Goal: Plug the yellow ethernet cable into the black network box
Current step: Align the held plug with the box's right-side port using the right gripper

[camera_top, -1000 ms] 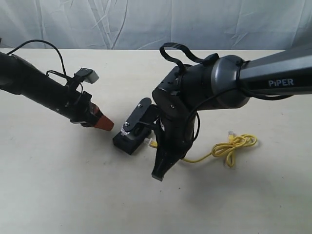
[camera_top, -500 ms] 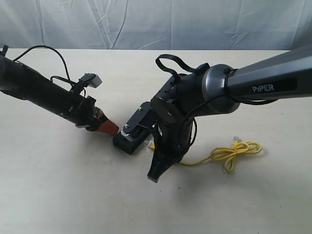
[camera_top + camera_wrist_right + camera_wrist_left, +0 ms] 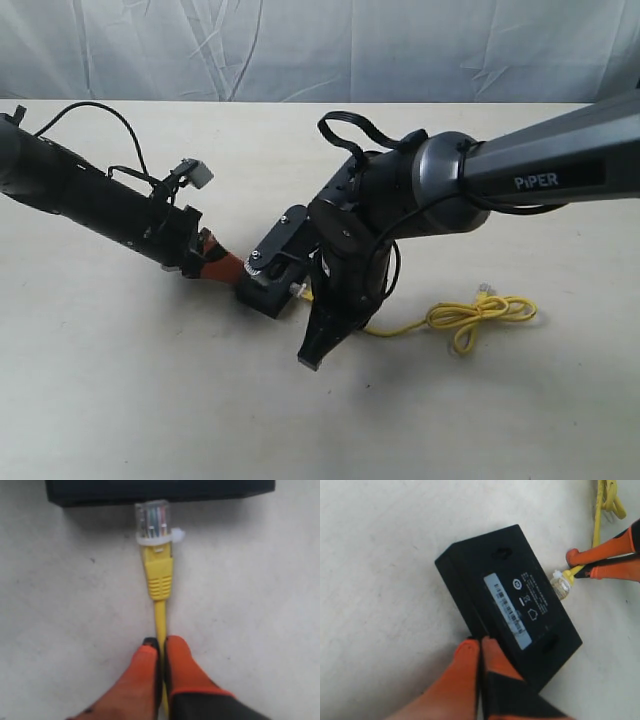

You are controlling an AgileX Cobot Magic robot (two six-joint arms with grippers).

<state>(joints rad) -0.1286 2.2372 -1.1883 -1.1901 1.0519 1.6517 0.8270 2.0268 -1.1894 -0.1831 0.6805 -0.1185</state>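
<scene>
The black network box point(image 3: 265, 292) lies flat on the table, white label up point(image 3: 512, 602). My left gripper point(image 3: 226, 269) is shut with nothing in it, and its orange fingertips point(image 3: 470, 647) press against one long side of the box. My right gripper point(image 3: 313, 340) is shut on the yellow ethernet cable point(image 3: 160, 617) just behind the boot. The clear plug point(image 3: 152, 520) points at the opposite side of the box point(image 3: 160, 490) and touches it. Whether it sits in a port is hidden. The cable's knotted coil point(image 3: 480, 313) trails on the right.
The beige table point(image 3: 150, 400) carries only the box and the cable. A pale cloth backdrop point(image 3: 300, 45) hangs behind the far edge. The bulky right arm point(image 3: 440, 190) hangs over the middle, and the left arm point(image 3: 90, 195) reaches in from the left.
The left gripper slid right until its tips met the box. The right gripper barely moved with the cable; the plug was already at the box, and the coil stayed about where it was.
</scene>
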